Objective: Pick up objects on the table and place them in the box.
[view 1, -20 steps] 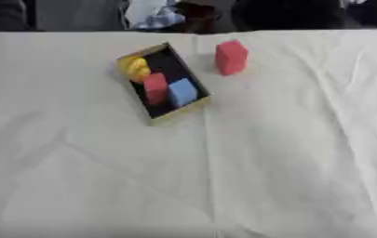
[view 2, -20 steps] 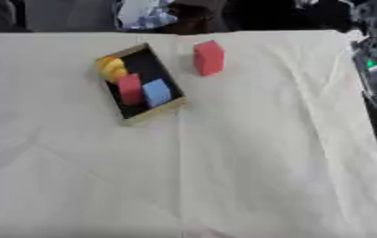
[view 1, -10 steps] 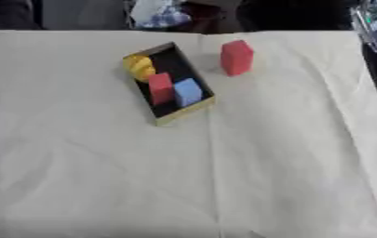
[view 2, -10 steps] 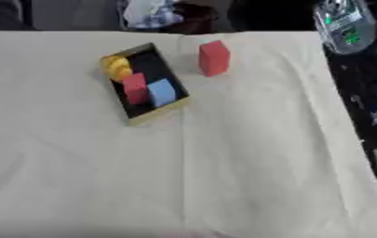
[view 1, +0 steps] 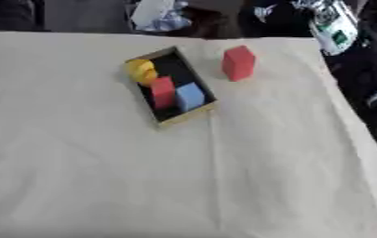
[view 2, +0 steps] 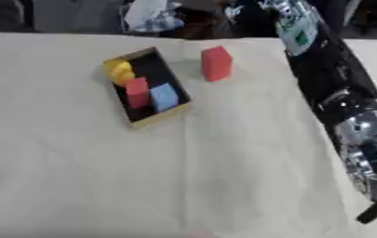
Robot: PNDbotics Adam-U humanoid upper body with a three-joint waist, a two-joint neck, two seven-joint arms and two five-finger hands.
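Right arm swung in along the table's right edge.
My right hand (view 2: 282,11) reached past the far edge, fingers unreadable; red block (view 2: 216,63) stood untouched beside the box (view 2: 153,119), left hand unseen.

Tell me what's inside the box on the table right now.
The box holds a yellow piece at its far end, then a red block and a blue block side by side. The floor around them is partly bare.
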